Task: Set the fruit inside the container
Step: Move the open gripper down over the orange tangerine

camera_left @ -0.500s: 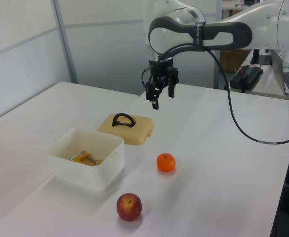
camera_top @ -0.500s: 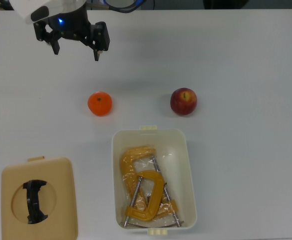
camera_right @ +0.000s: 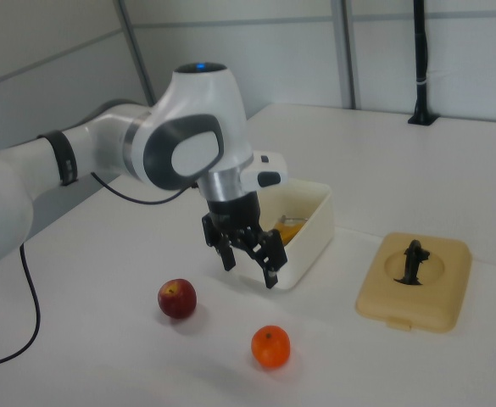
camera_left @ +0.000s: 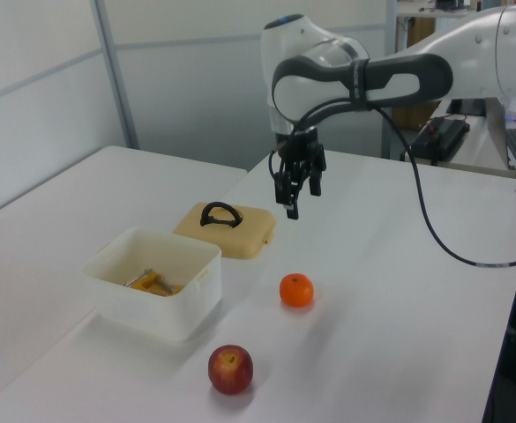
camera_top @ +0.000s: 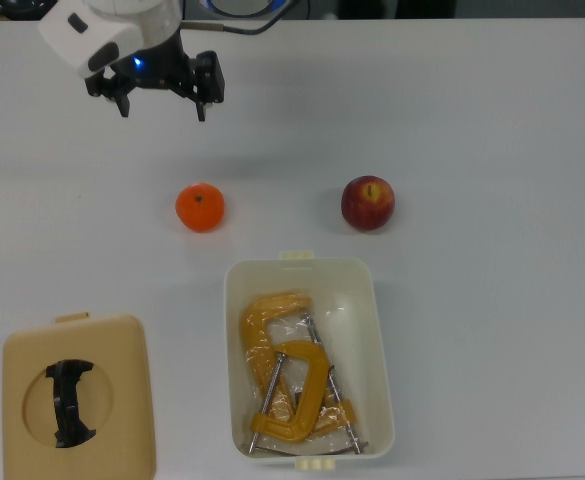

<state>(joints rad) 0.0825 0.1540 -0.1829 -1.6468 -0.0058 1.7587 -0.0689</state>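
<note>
Gripper (camera_top: 160,103) up in the air, fingers spread and empty, both fruits on the tabletop (camera_top: 492,150).

Orange (camera_top: 200,207) is the nearer fruit: in the top view it lies below the fingers and slightly right, well apart; apple (camera_top: 368,203) is farther to the top view's right. Both sit just above the container (camera_top: 380,340) rim in the top view (tub holds only yellow clamps (camera_top: 287,385)). Versus 0.5 s ago: wrist has rotated and the gripper has shifted a bit toward the top view's right; fruit unmoved.
</note>
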